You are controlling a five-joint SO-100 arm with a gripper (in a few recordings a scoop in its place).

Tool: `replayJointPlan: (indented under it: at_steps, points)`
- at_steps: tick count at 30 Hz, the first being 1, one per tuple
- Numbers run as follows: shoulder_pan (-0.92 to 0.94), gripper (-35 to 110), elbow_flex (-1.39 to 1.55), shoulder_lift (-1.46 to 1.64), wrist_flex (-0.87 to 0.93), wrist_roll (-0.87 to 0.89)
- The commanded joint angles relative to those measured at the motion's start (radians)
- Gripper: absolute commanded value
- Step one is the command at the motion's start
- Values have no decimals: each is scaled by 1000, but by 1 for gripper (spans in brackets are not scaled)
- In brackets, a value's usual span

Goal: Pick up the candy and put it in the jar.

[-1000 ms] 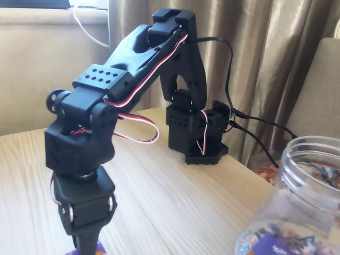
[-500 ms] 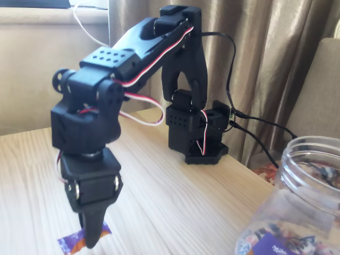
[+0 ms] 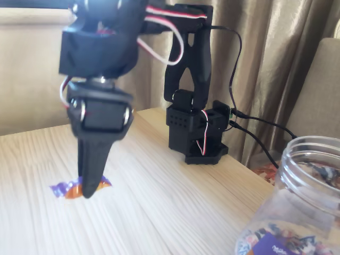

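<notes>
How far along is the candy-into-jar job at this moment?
The pick looks done: the gripper is shut on the candy, whose purple and orange wrapper ends stick out beside the fingertips, apparently lifted above the table. In hand: carrying it. Left: moving across to the jar at the lower right, whose mouth is open, and releasing it inside.

Soft daylight, motion blur on the arm

Warm, fairly bright light falls on the table [image 3: 159,212] from the far side, with pale glare along its near wood. The black arm [image 3: 101,48] reads as a dark, smeared mass with little detail. The gripper [image 3: 91,180] and candy [image 3: 66,189] are blurred. The jar [image 3: 305,175] rim at right catches soft highlights.
</notes>
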Motion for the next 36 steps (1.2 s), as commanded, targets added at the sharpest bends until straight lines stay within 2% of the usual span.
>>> replayJointPlan:
  at_steps: [1, 14, 26, 36]
  points:
    - [-41, 6, -31, 150, 25, 35]
    - [-155, 6, 51, 439, -11, 135]
    - [-290, 6, -31, 488, 64, 144]
    - [-503, 6, -109, 480, 146, 267]
